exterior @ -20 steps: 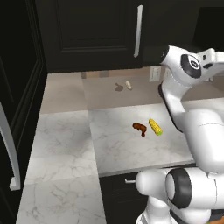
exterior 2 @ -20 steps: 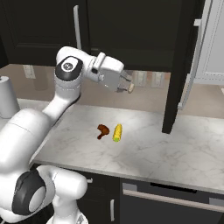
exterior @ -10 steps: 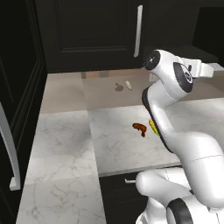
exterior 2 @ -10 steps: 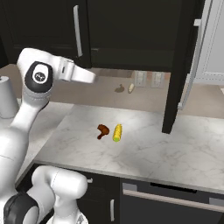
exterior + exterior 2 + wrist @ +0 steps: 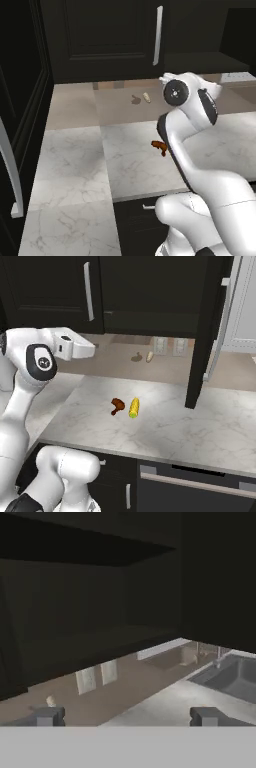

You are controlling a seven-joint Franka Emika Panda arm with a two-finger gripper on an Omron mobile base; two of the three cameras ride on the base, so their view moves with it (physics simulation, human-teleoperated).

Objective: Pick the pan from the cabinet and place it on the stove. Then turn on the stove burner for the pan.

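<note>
The gripper (image 5: 127, 717) is held with fingers (image 5: 48, 716) wide apart, nothing between them, before the dark open cabinet (image 5: 90, 612) at twelve o'clock. The pan cannot be located.

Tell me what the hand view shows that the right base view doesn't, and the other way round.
Hand view alone: a sink with a faucet to one side, and the gripper with its jaws wide apart and nothing between them. Right base view alone: a corn cob and a brown food piece on the marble counter, and an open black cabinet door. Both: wall outlets.
</note>
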